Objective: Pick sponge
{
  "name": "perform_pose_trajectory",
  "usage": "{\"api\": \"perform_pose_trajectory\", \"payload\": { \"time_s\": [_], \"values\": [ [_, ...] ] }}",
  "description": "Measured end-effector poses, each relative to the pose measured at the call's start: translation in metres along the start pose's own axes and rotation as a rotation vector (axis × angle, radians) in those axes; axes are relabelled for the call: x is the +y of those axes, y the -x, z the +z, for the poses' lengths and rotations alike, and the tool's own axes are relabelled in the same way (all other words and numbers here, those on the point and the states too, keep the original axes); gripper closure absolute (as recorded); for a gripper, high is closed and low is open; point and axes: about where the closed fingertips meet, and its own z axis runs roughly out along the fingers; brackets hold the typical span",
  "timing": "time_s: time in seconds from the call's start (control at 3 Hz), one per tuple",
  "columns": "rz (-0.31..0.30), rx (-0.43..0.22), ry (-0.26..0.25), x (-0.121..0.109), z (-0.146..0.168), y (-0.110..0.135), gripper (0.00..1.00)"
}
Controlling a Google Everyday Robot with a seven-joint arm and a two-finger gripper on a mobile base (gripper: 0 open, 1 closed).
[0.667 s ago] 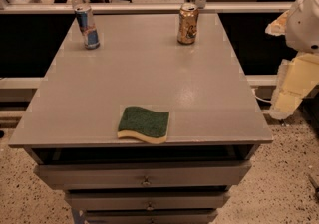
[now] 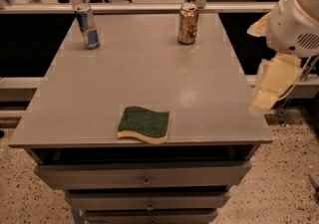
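Note:
The sponge (image 2: 144,124), dark green scouring top over yellow foam with wavy edges, lies flat on the grey table top (image 2: 149,68) near its front edge, slightly left of centre. My gripper (image 2: 264,54) hangs off the table's right edge, well to the right of the sponge and above table height. Its pale yellow padded fingers (image 2: 273,82) stand apart, open and empty, with the white wrist housing behind them.
A blue and silver drink can (image 2: 87,27) stands at the back left of the table. A gold-brown can (image 2: 188,24) stands at the back, right of centre. Drawers (image 2: 144,175) sit under the table top. A rail and chair legs are behind the table.
My gripper has shifted a little to the left, toward the table's right edge. The sponge and both cans have not moved.

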Motion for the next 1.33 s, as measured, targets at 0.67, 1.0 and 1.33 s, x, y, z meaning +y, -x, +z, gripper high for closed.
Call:
{"api": "perform_pose_trajectory", "payload": {
  "time_s": [0.67, 1.0, 1.33],
  "values": [
    [-0.005, -0.206, 0.139, 0.014, 0.073, 0.087, 0.0],
    [0.015, -0.273, 0.219, 0.034, 0.103, 0.118, 0.0],
    [0.011, -0.308, 0.259, 0.055, 0.125, 0.141, 0.0]
  ]
}}
